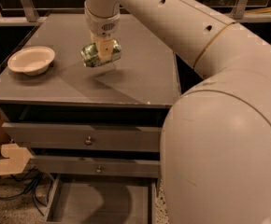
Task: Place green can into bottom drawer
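The green can [92, 54], shiny green with white patches, lies sideways in my gripper [104, 52]. The gripper is shut on it and holds it a little above the grey cabinet top [140, 73], near the middle. The gripper's pale fingers [105, 49] cover the can's middle. The bottom drawer [103, 204] is pulled open at the foot of the cabinet, wide and grey with a flat floor and nothing in it. It lies well below and in front of the can.
A cream bowl [31, 59] sits on the cabinet top at the left. Two knob-fronted grey drawers [84, 139] [96, 168] stand slightly open above the bottom drawer. My large arm [219, 125] fills the right side. Cables [14, 190] lie on the floor at left.
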Available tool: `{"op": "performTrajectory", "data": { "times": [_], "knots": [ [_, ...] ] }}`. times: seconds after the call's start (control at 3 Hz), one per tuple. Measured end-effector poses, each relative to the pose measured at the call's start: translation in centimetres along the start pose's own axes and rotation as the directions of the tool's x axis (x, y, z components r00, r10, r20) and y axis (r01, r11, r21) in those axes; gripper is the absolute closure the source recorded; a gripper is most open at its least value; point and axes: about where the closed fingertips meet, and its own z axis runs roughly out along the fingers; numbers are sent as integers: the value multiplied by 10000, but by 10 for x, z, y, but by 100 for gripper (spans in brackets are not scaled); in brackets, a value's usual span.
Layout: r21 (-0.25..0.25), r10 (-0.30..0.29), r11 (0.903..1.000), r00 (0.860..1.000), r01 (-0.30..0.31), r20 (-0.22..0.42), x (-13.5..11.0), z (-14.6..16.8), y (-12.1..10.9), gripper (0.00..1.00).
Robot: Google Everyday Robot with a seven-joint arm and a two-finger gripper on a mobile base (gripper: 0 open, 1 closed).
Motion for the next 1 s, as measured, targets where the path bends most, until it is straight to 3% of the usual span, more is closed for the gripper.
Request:
{"op": "performTrajectory", "data": {
  "times": [0.33, 0.67, 1.0],
  "knots": [
    [195, 556, 9983, 9984, -554, -94, 1, -30, 10, 100],
    [185, 553, 9983, 9984, -551, -105, 1, -30, 11, 100],
    [-74, 856, 9963, 9962, -857, -146, -2, -44, 47, 100]
  ]
}}
